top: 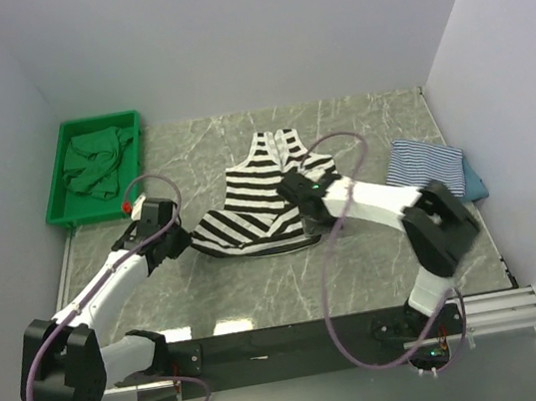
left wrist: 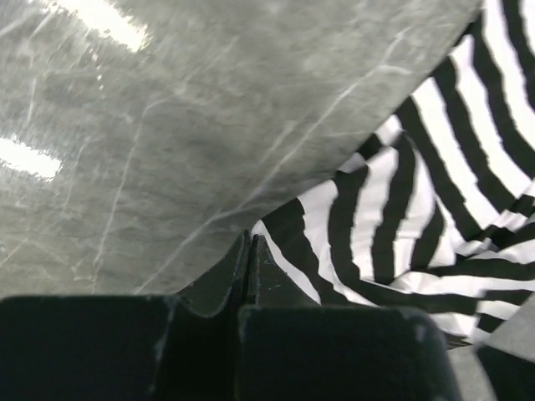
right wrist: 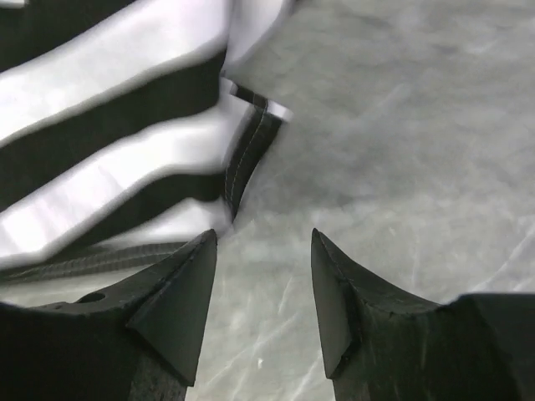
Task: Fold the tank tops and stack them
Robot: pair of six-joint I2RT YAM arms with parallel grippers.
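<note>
Wide-striped tank top (top: 246, 189), straps far, hem near

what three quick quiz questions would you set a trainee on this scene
1. True or false: the right gripper is shut on the black-and-white top.
2. Where is the blue-and-white striped top? A spread flat at the centre; B folded at the table's right side; C draped over an arm.
3. What colour is the crumpled cloth in the tray?
Key: 1 false, its jaws stand open beside the black-and-white top; 2 B; 3 green.
</note>
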